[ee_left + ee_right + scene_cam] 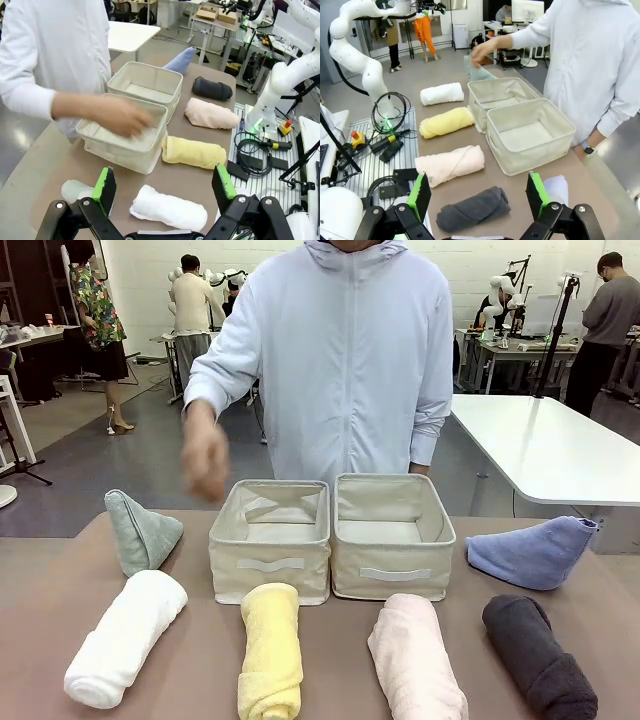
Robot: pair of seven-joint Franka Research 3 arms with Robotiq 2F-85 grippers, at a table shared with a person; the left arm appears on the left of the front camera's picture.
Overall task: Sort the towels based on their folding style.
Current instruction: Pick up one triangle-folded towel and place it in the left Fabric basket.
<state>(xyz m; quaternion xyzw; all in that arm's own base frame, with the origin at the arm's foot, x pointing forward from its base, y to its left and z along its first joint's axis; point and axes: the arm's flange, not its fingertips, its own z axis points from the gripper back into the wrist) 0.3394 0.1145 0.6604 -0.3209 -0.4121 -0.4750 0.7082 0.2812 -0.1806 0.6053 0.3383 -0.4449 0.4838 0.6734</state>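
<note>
Several towels lie on the brown table around two bins. In the front row are rolled ones: white [127, 637], yellow [270, 650], pink [415, 660] and dark grey [538, 655]. A pale green-grey cone [142, 530] stands at the left and a periwinkle blue cone [533, 552] lies at the right. My left gripper [165, 186] hangs open above the white roll [170, 212], holding nothing. My right gripper [478, 192] is open above the dark grey roll [472, 210], also holding nothing.
Two beige fabric bins, left [270, 565] and right [392, 575], stand side by side at the table's middle, with nothing in them. A person in a white hooded jacket stands behind them, one hand [205, 455] raised near the left bin. A white table [560, 450] is at the back right.
</note>
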